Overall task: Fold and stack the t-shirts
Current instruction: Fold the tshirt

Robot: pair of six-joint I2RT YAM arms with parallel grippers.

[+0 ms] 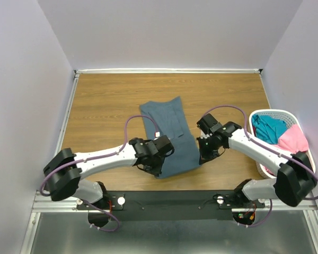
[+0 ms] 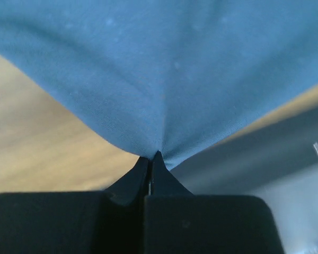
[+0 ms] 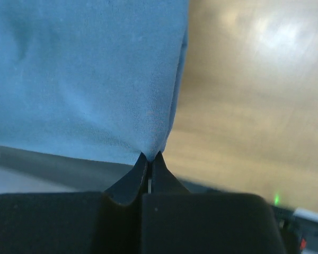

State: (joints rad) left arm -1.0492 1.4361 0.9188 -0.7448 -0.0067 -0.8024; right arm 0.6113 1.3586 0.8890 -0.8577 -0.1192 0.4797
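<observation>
The slate blue-grey t-shirt (image 1: pixel 172 135) lies folded into a long strip in the middle of the wooden table. My left gripper (image 1: pixel 158 170) is shut on its near left corner, and the cloth (image 2: pixel 164 79) fills the left wrist view above the closed fingertips (image 2: pixel 151 159). My right gripper (image 1: pixel 201 159) is shut on its near right corner, and the cloth (image 3: pixel 90 79) hangs from the fingertips (image 3: pixel 149 157). The teal t-shirt (image 1: pixel 268 128) and the pink t-shirt (image 1: pixel 293 140) lie bunched in the basket at the right.
A white slotted plastic basket (image 1: pixel 275 113) stands at the table's right edge beside the right arm. The black mounting rail (image 1: pixel 169 203) runs along the near edge. Grey walls enclose the back and sides.
</observation>
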